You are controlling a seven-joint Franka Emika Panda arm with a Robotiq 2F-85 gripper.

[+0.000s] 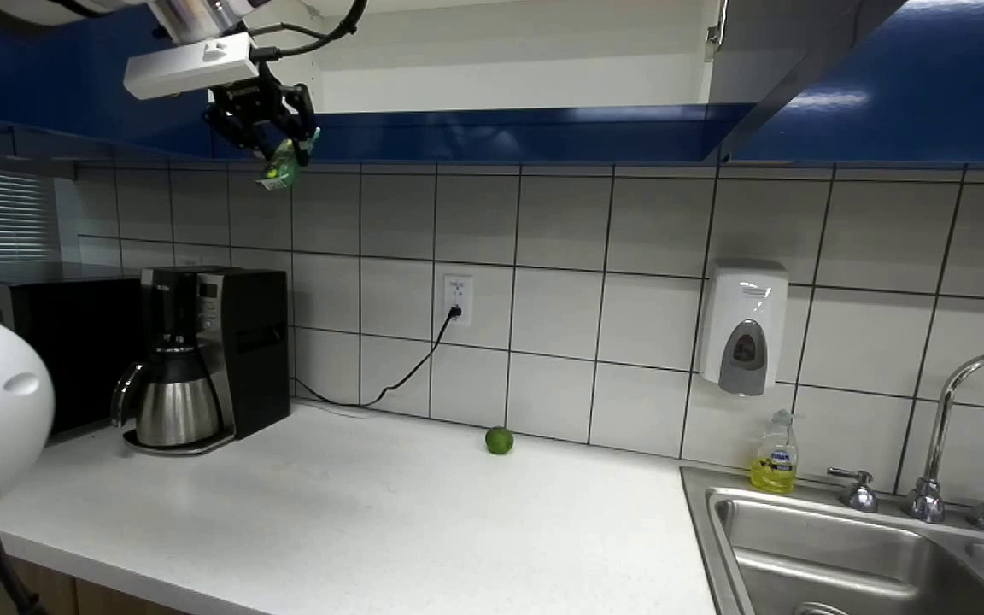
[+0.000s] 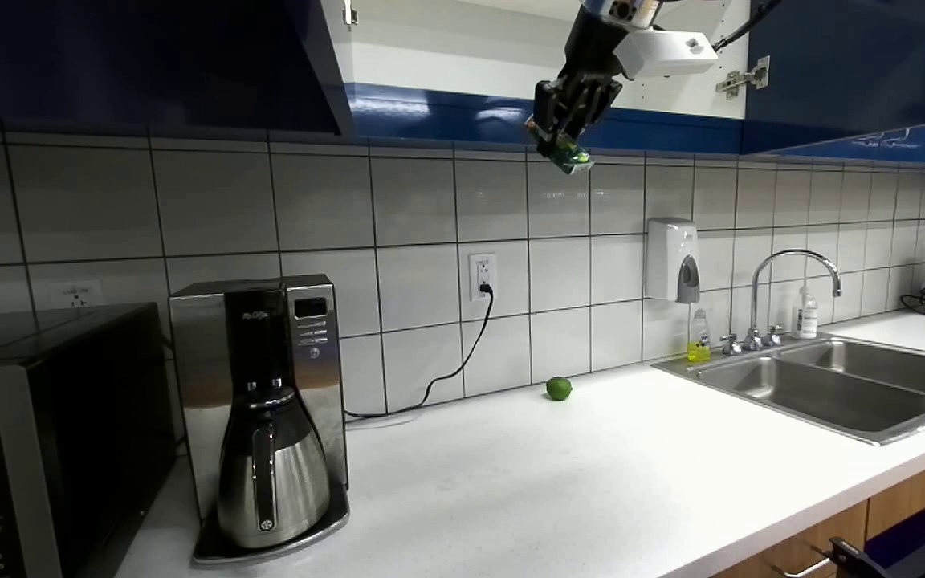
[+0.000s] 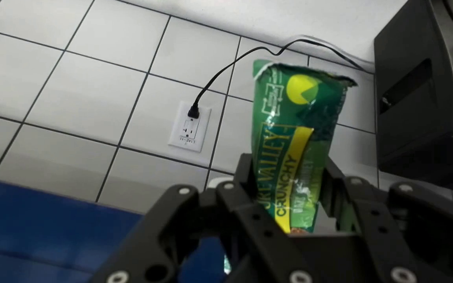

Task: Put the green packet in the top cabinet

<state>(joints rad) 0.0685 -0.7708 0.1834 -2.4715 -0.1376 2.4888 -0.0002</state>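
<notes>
Holding green packet point(image 3: 292, 145) aloft

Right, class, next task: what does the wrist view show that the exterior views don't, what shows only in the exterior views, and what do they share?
Wrist view only: printing on the green packet clear enough to read CRUNCHY.

Both exterior views only: the round green ball, the sink, the faucet and the white wall dispenser.

Shared: the packet held in the tool, at least part of the coffee maker, the power outlet, the tiled wall and the blue lower edge of the top cabinet.
</notes>
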